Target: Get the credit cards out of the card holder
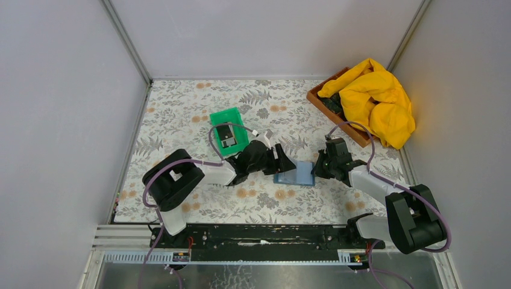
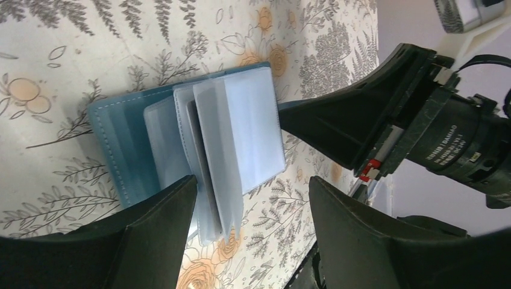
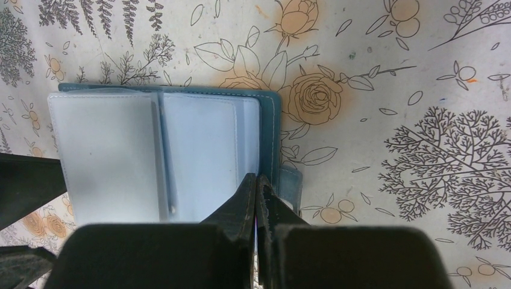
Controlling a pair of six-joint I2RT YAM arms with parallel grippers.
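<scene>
While both arms reach low toward the middle of the table, their forearms slant inward so the two wrists face each other across the card holder. It lies open and flat between the two sets of fingertips. The left gripper stands spread wide, one finger at each side of the holder's fanned clear sleeves, with the near sleeve edges just inside the gap. A thin dark edge shows between two sleeves. I cannot tell whether either finger touches them.

The right gripper has its fingers pressed together, the tips on the holder's inner panel at the cover edge, just beside the small closing tab. From the left wrist, this closed tip meets the holder's edge opposite the left fingers.

Bare floral cloth lies beyond the holder's two free sides. The green tray, with dark credit cards in it, sits behind the left wrist. A wooden box holding yellow cloth is well apart, beyond the right arm.
</scene>
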